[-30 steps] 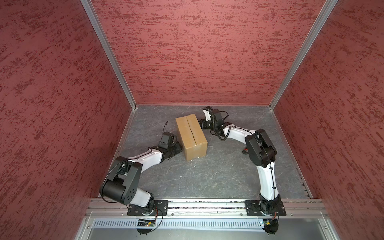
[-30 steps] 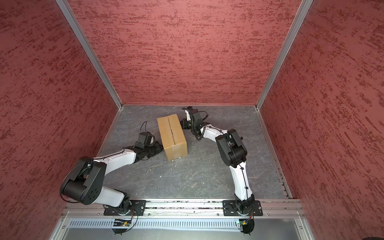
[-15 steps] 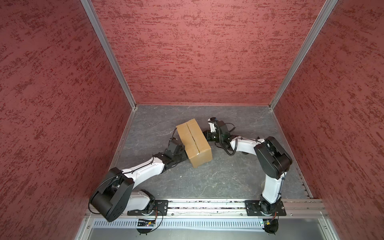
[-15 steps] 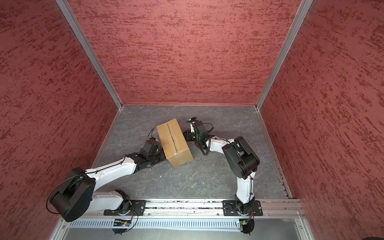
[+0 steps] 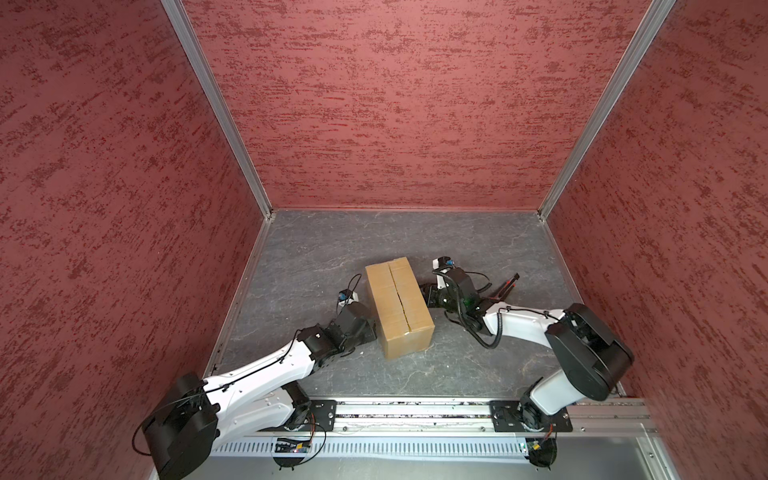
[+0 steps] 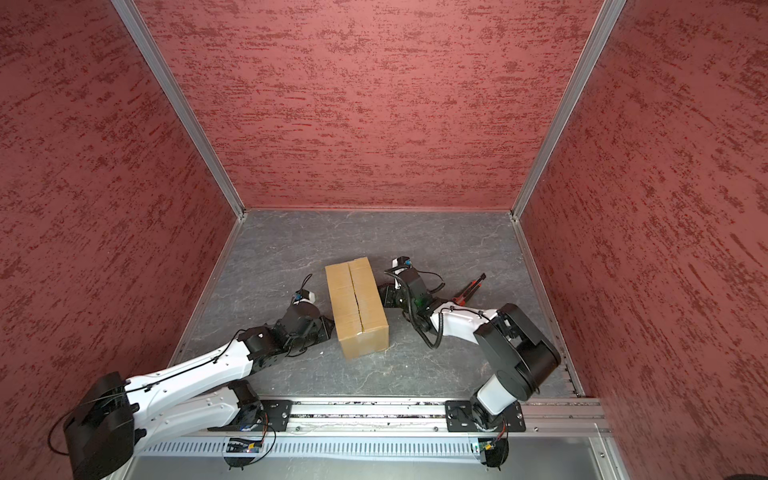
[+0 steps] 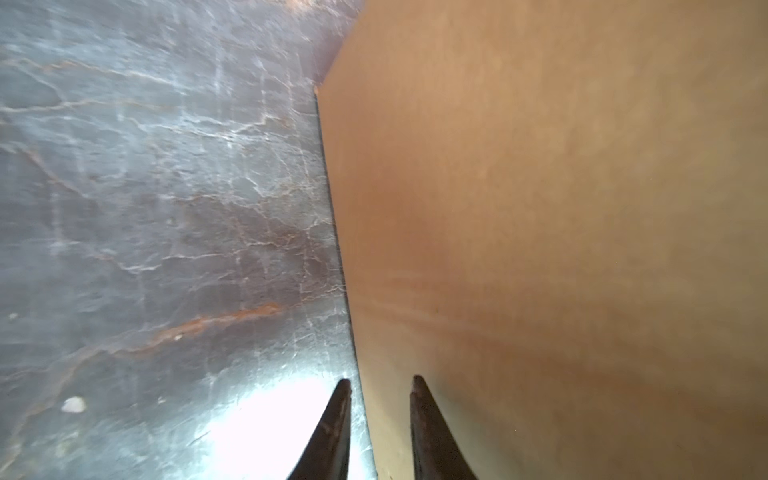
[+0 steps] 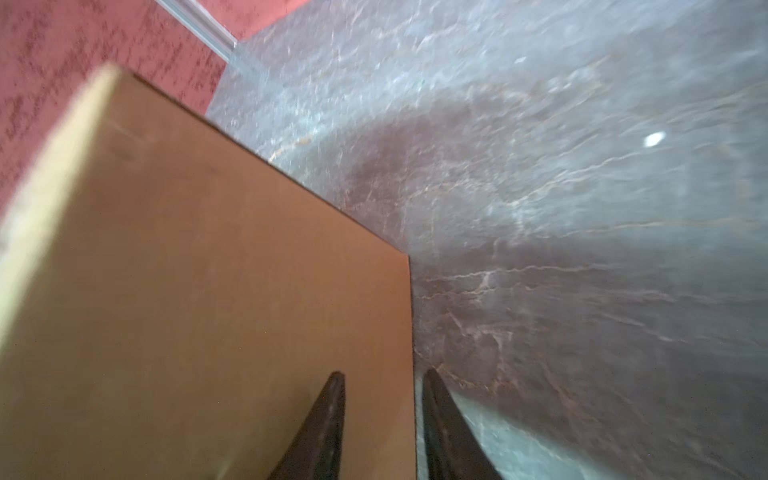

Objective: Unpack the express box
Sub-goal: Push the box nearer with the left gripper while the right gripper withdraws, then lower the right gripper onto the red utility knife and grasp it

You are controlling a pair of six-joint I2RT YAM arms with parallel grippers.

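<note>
Express box (image 5: 399, 305): centre of table (image 5: 415, 237), flaps closed, long axis near-to-far. Left gripper (image 7: 379, 386) at its left long wall, right gripper (image 8: 382, 382) at right wall. Left one nearer, right one farther back; both jaws narrowly parted, empty.

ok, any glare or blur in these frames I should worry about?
Left wrist view: blown-out glare on the tabletop beside the left gripper; the cardboard box side is soft and out of focus. Right wrist view: smeared throughout, worst along the box's far edge. Both top views: sharp, evenly lit, no glare.
</note>
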